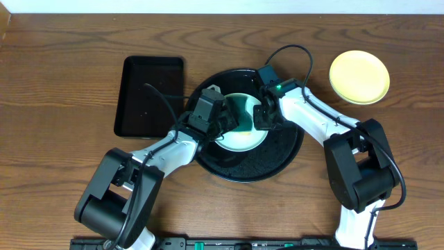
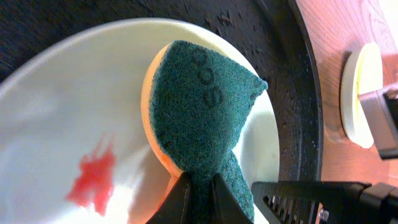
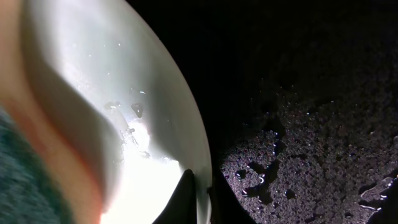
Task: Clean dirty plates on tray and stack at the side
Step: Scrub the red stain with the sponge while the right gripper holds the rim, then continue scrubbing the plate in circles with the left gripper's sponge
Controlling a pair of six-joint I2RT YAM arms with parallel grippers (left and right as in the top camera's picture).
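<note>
A pale mint-green plate [image 1: 244, 135] lies in the large round black tray [image 1: 284, 161]. My left gripper [image 2: 200, 186] is shut on a green scouring sponge [image 2: 202, 106] with an orange edge, which rests on the plate [image 2: 68, 106] beside a red smear [image 2: 93, 177]. Gripping the plate's right rim [image 3: 168, 106], my right gripper [image 3: 200, 186] is shut with one finger on each side of it. In the overhead view both grippers, left [image 1: 223, 126] and right [image 1: 262, 115], meet over the plate. A yellow plate [image 1: 359, 76] sits on the bare wood at the far right.
A smaller rectangular black tray [image 1: 150, 97] lies left of the round tray. The round tray's floor [image 3: 311, 124] is wet, with water drops on it. Brown wood-grain tabletop [image 1: 62, 104] surrounds everything.
</note>
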